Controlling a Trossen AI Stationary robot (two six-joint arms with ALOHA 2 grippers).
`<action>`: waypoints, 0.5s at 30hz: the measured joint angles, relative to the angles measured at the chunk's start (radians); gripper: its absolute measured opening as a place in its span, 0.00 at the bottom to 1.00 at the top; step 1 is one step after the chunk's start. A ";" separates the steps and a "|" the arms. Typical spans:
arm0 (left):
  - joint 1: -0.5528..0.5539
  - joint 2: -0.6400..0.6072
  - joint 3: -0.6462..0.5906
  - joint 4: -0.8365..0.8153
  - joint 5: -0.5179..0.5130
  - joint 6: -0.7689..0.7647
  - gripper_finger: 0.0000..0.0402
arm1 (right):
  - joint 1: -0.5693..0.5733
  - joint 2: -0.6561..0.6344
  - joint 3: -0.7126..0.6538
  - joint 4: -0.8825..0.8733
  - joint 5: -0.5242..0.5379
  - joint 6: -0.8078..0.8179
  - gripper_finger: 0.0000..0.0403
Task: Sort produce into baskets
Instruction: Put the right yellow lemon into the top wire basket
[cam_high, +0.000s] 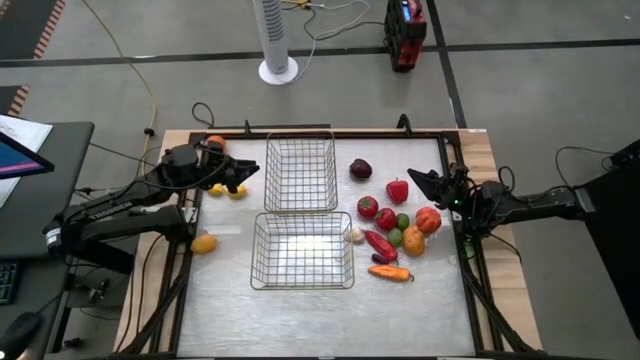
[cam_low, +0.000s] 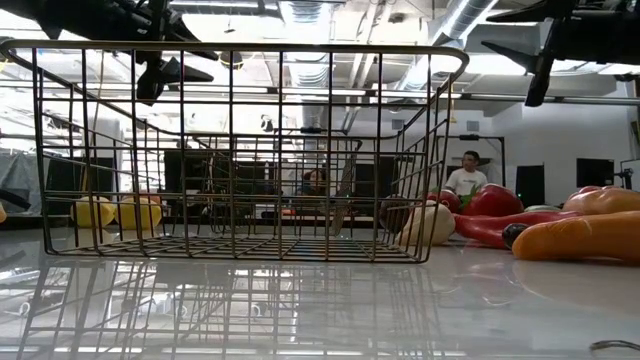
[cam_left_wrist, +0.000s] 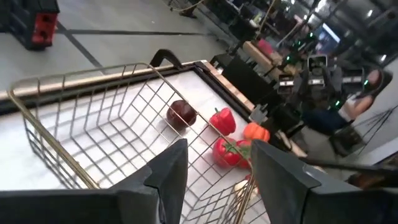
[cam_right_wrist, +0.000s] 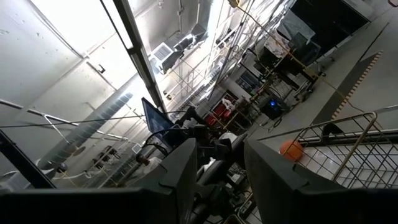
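- Nearest the table's front edge sits one wire basket (cam_high: 302, 251), bare inside.
- Behind it stands the second basket (cam_high: 300, 174), also holding nothing.
- Most produce (cam_high: 392, 227) lies loose beside the baskets toward the table's right edge; a few yellow pieces (cam_high: 226, 189) and an orange one lie toward the left edge.
- My left claw (cam_high: 243, 175) hovers released beside the far basket.
- My right claw (cam_high: 418, 181) hangs released above the produce.

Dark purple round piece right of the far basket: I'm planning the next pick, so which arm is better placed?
Right. The right gripper hovers nearest the purple piece; the left gripper is across the far basket.
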 joint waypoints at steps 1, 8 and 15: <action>0.000 0.000 0.016 -0.019 -0.001 0.023 0.41 | 0.000 0.000 0.000 0.000 0.000 0.000 0.40; 0.000 0.033 0.139 -0.185 -0.043 0.163 0.44 | -0.001 0.000 0.000 -0.001 0.000 0.000 0.40; 0.000 0.110 0.174 -0.262 -0.041 0.194 0.43 | 0.001 0.000 0.000 -0.001 0.000 0.001 0.40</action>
